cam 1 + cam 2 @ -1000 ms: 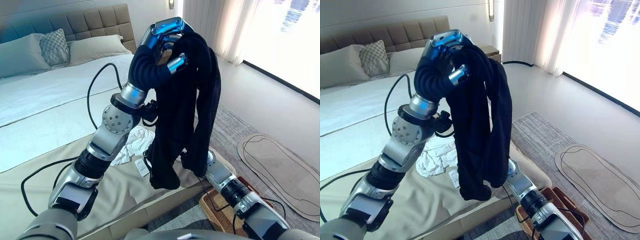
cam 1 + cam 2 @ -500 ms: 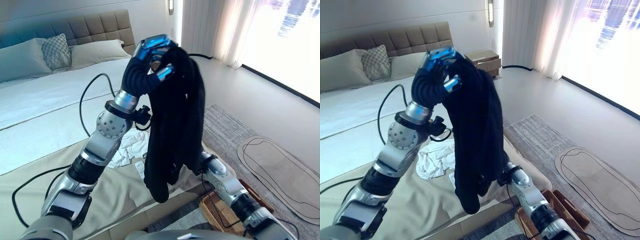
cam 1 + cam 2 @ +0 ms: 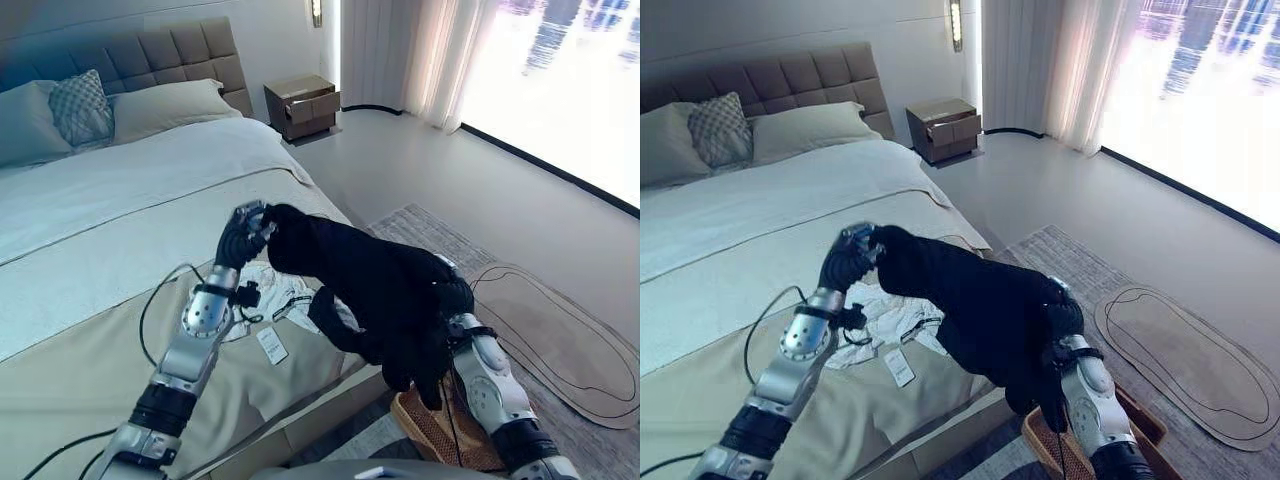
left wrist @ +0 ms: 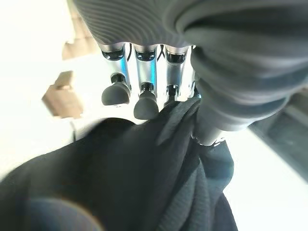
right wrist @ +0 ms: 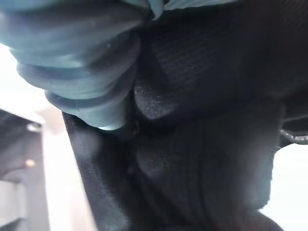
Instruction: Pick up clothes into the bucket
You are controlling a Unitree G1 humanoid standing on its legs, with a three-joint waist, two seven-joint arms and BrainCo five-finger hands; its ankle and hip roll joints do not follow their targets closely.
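A black garment (image 3: 380,290) stretches from my left hand (image 3: 243,235) across to my right hand (image 3: 455,297), hanging over the bed's corner. In the left wrist view the fingers (image 4: 144,103) and thumb pinch one end of the black cloth (image 4: 144,183). The other end is gripped by my right hand, whose back shows outside the black fabric (image 5: 202,144). A wicker basket (image 3: 430,435) stands on the floor just below the right arm. A white piece of clothing (image 3: 272,290) lies crumpled on the bed under the left hand.
The bed (image 3: 120,190) with pillows (image 3: 160,95) fills the left side. A nightstand (image 3: 303,103) stands by the headboard. An oval mat (image 3: 560,330) lies on the grey rug to the right of the basket.
My left arm has come down from high above the bed to just over it. The black garment, which hung straight down, now lies spread between both hands over the basket side. The camera shifted.
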